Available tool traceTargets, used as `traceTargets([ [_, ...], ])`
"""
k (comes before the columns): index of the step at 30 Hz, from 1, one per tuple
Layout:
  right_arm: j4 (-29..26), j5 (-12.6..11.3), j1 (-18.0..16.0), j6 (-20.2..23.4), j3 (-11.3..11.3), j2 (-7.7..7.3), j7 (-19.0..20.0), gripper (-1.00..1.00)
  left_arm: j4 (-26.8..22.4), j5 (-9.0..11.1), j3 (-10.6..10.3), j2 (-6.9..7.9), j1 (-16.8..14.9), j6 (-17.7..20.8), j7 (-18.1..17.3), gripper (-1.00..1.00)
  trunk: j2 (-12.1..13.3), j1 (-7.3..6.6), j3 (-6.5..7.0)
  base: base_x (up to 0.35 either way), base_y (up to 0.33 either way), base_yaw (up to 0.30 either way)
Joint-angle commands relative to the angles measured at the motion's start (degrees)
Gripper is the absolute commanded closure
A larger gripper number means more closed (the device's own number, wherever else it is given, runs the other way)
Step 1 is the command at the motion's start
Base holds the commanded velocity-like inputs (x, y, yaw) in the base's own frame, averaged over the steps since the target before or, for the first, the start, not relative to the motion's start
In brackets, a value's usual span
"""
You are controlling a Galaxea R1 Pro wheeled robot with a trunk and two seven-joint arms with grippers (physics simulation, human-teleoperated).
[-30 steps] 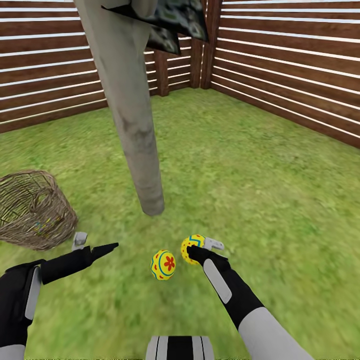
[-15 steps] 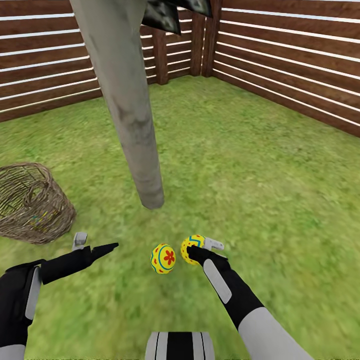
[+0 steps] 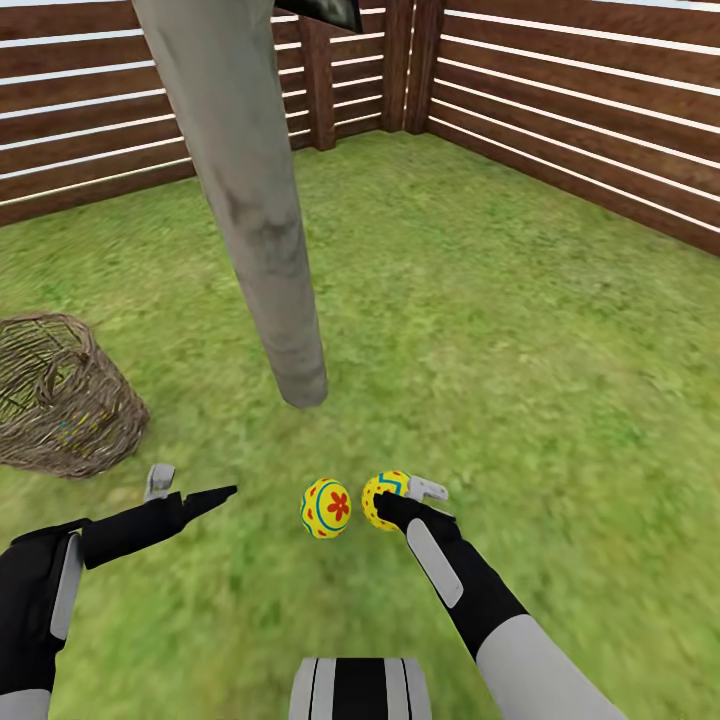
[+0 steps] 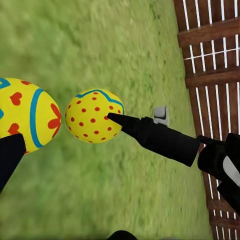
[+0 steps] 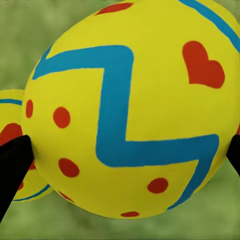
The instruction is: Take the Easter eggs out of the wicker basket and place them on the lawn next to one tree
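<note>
The right gripper (image 3: 393, 497) has its jaws clenched on a bright yellow egg with a blue zigzag band and red dots and hearts (image 3: 385, 496); in the right wrist view a black fingertip (image 5: 12, 167) presses each flank of this egg (image 5: 127, 107). The held egg sits low, just above the mottled green lawn (image 3: 480, 330). Just beside it a second yellow egg with a red flower mark (image 3: 326, 507) lies on the grass, near the foot of the smooth grey-beige tree trunk (image 3: 262, 215).

The left gripper (image 3: 185, 490) hovers with its jaws released and empty, between the eggs and the brown woven wicker basket (image 3: 62, 395), which lies tilted on the lawn; yellow shows faintly through its weave, probably the third egg.

Step in hand, as judged: setting down the held egg beside the tree.
- Lower until the egg rests on the grass before releasing
- Part the jaws slowly; an egg rolls readily
- Keep clear of the neighbouring egg to avoid knocking it away
- Withdraw straight upward

The brown slatted wooden fence (image 3: 580, 120) encloses the area
</note>
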Motion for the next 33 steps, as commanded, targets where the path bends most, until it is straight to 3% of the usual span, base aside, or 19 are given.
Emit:
traceTargets([
  [1,-0.1,-0.5,0.0,0.1,0.1,-0.03,-0.5,1.00,0.0,0.1,0.0,0.02,0.0,0.6,-0.1,-1.00,0.0,-0.01,-0.04,0.009,0.000,0.000],
  [10,-0.1,-0.5,0.0,0.1,0.2,-0.03,-0.5,1.00,0.0,0.1,0.0,0.01,0.0,0.6,-0.1,-1.00,0.0,-0.01,-0.04,0.104,-0.009,0.000],
  [17,0.0,-0.5,0.0,0.1,0.1,-0.03,-0.5,1.00,0.0,0.1,-0.1,0.01,0.0,0.6,-0.1,-1.00,-0.1,0.17,-1.59,0.001,0.000,0.000],
  [33,0.7,-0.5,0.0,-0.6,0.1,-0.03,-0.5,1.00,0.0,0.1,-0.1,0.01,0.0,0.6,-0.1,-1.00,-0.1,0.17,-1.59,0.051,0.000,0.000],
])
